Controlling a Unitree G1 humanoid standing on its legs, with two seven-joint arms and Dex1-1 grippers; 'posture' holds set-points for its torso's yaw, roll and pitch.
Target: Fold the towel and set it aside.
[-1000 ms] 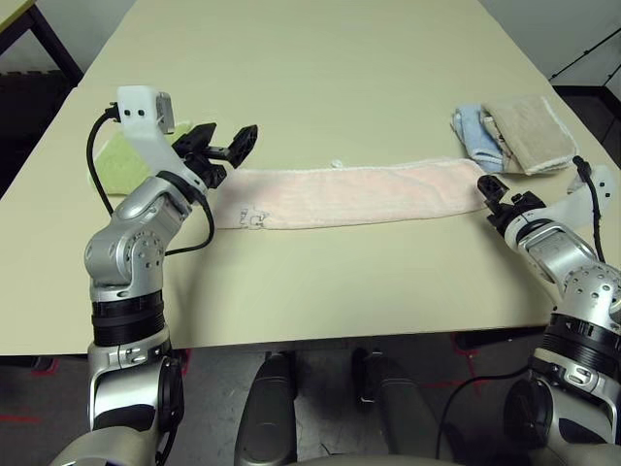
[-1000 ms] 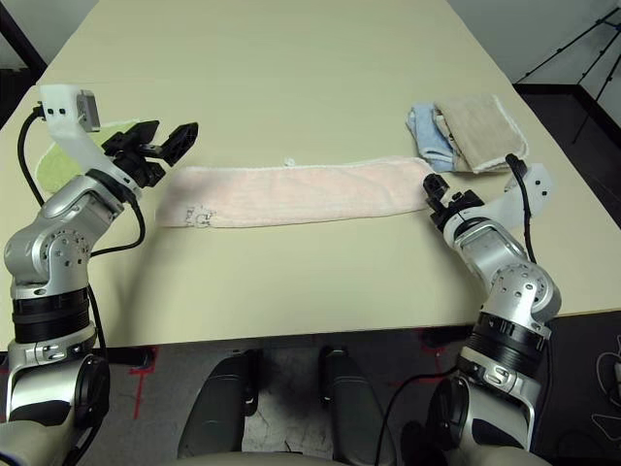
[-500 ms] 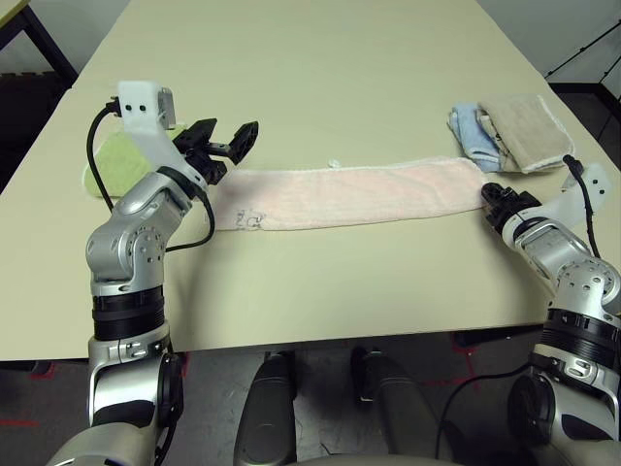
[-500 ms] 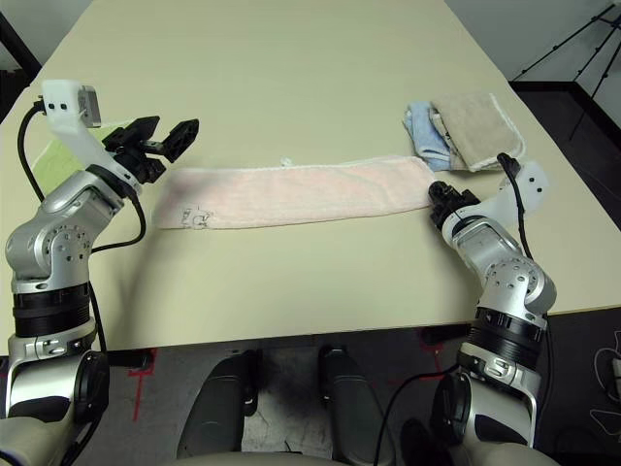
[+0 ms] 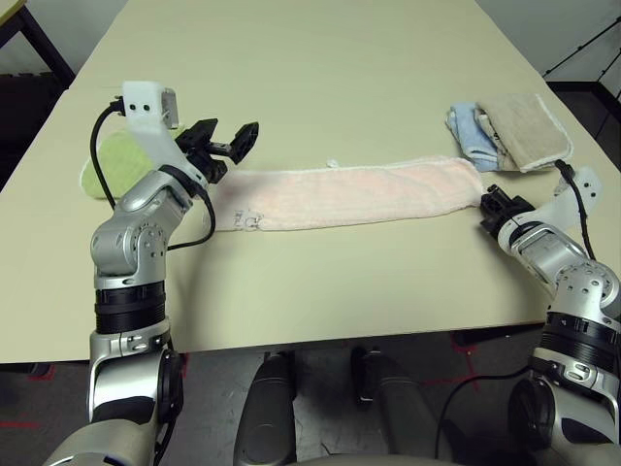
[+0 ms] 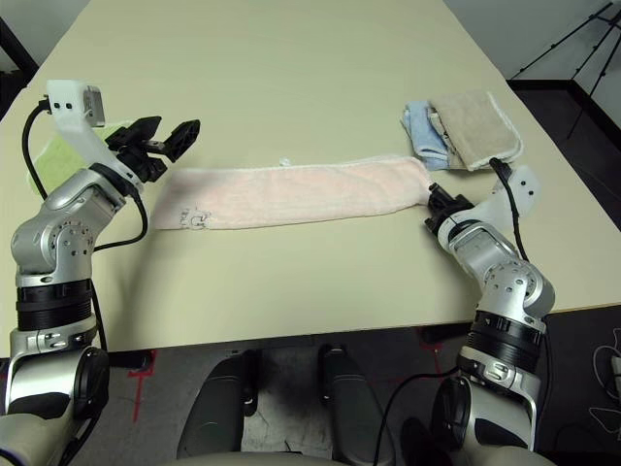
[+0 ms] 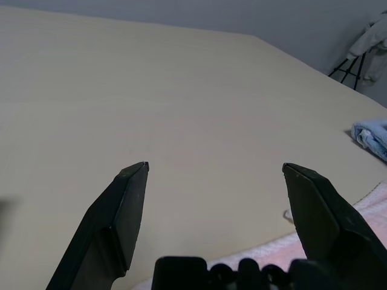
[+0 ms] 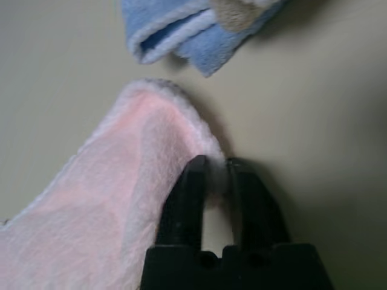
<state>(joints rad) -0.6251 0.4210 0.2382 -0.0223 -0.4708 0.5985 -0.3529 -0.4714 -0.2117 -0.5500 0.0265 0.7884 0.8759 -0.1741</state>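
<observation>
The pale pink towel (image 5: 354, 193) lies as a long folded strip across the middle of the table, its dark embroidered logo (image 5: 245, 222) near the left end. My right gripper (image 8: 213, 166) is shut on the towel's right end corner (image 8: 205, 148), pinching the white edging between its two black fingers. My left gripper (image 5: 225, 144) hovers above the strip's left end, its fingers (image 7: 130, 199) spread wide open with nothing between them; the pink towel edge (image 7: 375, 199) shows beyond them.
A folded blue cloth (image 5: 470, 130) and a beige cloth (image 5: 522, 128) lie side by side at the back right, close to the towel's right end. A light green folded cloth (image 5: 109, 165) sits behind my left arm.
My right gripper has moved in onto the towel's right end and closed on its corner. The left gripper has stayed open above the left end.
</observation>
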